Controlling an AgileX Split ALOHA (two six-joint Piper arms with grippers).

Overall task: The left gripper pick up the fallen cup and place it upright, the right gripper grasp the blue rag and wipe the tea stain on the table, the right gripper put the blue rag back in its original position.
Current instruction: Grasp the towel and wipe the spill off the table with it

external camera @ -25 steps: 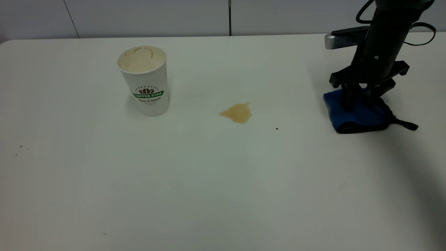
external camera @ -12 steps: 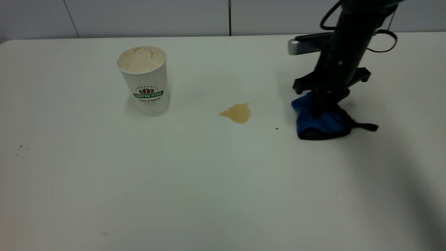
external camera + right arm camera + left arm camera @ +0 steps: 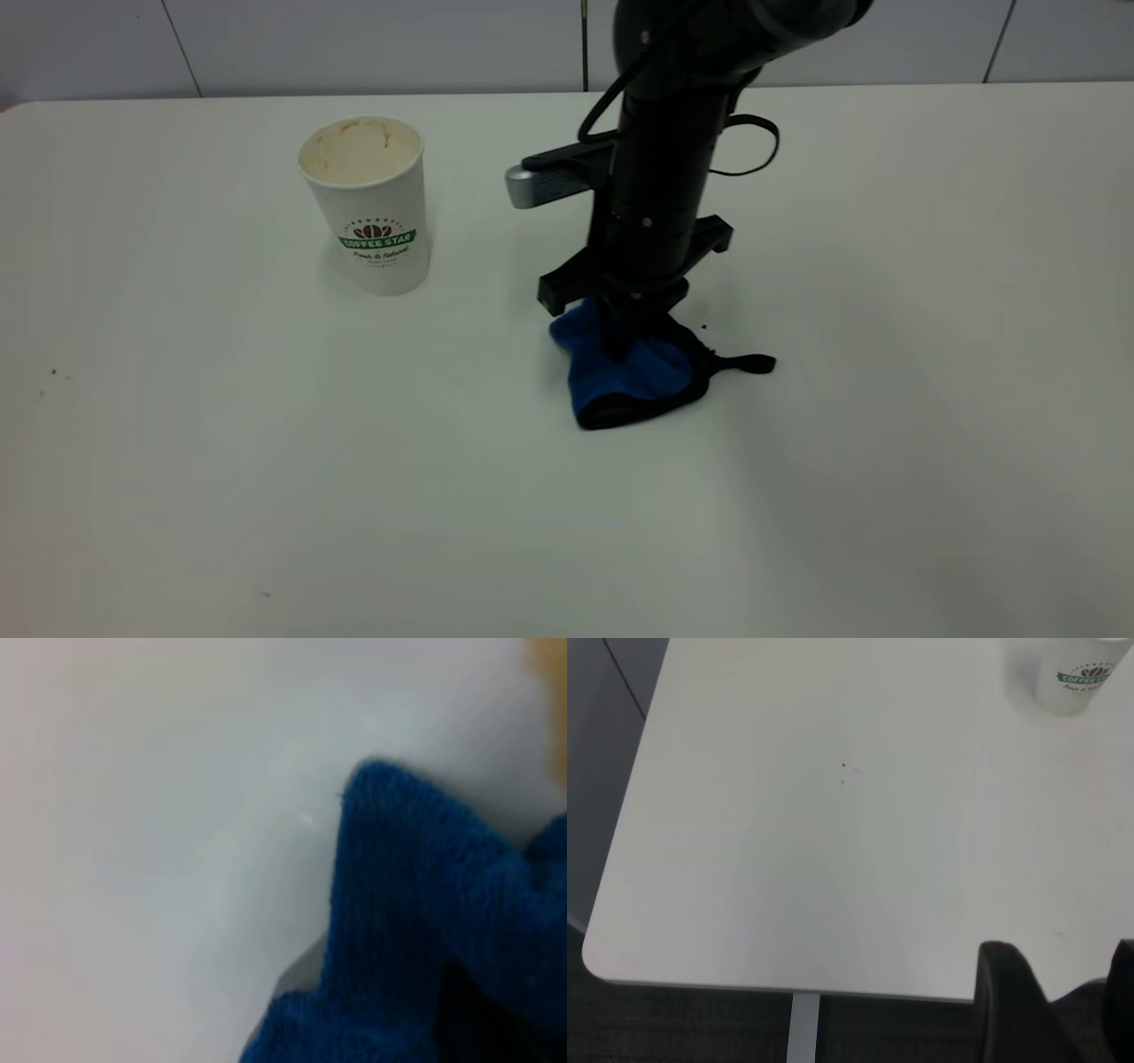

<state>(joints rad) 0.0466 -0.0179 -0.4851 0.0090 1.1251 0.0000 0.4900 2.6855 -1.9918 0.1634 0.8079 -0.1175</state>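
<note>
Cup (image 3: 372, 208) banner: "COFFEE STAR", white capitals on green.
Script line under banner: too small to read.
Left wrist view, cup (image 3: 1081, 678): "COFFEE", partly cut off.

1. A white tabletop (image 3: 266, 496) with a smooth, faintly glossy surface fills most of the exterior view.
2. Behind its far edge stands a pale grey panelled wall (image 3: 372, 44), divided by thin dark seams.
3. The left wrist view shows a rounded corner of the tabletop, a light support leg (image 3: 803, 1029) beneath its edge, and dark grey floor (image 3: 682, 1023) below.
4. Lighting is soft and even, with a broad dim shadow across the tabletop's near right area.
</note>
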